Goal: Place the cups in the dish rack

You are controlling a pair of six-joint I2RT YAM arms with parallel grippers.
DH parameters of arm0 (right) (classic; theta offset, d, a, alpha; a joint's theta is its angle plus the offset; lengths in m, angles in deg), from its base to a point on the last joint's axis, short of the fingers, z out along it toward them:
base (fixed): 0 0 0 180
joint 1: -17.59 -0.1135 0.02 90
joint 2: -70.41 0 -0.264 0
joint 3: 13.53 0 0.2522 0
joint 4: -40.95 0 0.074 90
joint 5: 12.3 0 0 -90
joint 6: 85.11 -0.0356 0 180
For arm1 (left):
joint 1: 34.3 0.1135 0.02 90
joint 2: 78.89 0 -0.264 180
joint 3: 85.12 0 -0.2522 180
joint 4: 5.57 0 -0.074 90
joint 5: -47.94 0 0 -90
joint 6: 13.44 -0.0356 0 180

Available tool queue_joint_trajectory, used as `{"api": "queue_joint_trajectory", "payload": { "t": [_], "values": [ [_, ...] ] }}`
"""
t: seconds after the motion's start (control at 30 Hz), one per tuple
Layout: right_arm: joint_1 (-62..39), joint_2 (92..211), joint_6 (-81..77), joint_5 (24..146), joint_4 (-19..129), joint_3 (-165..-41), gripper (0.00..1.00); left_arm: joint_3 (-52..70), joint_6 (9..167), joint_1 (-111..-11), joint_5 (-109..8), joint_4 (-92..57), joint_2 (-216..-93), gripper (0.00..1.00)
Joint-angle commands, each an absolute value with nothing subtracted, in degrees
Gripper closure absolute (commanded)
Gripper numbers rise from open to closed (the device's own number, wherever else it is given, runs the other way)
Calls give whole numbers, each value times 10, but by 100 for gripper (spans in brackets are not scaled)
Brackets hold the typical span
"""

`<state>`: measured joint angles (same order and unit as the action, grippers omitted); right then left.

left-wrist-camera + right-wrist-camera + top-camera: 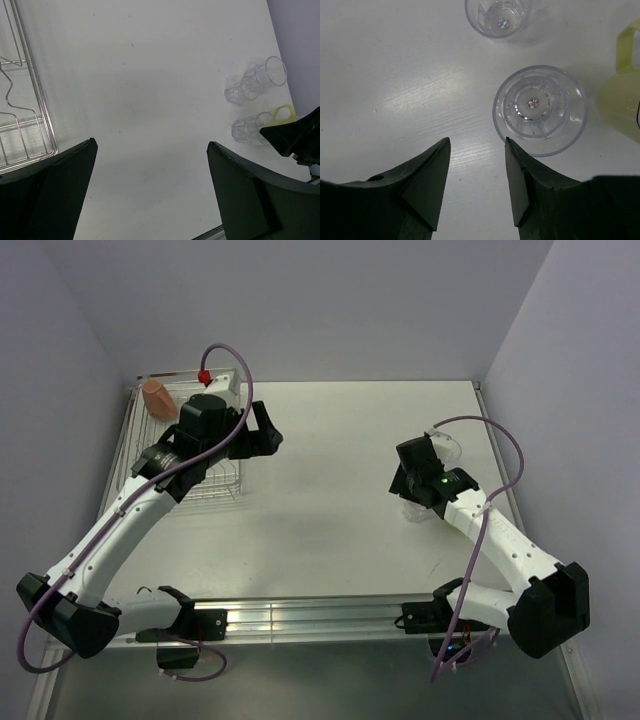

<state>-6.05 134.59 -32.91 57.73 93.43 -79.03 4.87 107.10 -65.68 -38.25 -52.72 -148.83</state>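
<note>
- My right claw (477,141) is half open and empty, just beside a clear tumbler (540,110) on the counter's (395,75) right side.
- It looks light, slippery and breakable, so I'd pinch its wall gently.
- My left claw (151,144) is wide open and empty.

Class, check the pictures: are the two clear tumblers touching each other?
Apart. The right wrist view looks down into both, and a strip of bare table separates the nearer tumbler from the farther tumbler.
</note>
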Motion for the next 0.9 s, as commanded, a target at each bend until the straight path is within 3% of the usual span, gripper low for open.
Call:
{"api": "queue_joint_trajectory", "payload": {
  "t": [0.0, 0.87],
  "values": [
    [-59, 1368, -348, 556, 925, -784, 46, 61, 1062, -658, -390, -499, -1481, 1],
    [-29, 1459, -347, 555, 864, -762, 58, 87, 1057, -658, -381, -496, -1482, 1]
  ]
}}
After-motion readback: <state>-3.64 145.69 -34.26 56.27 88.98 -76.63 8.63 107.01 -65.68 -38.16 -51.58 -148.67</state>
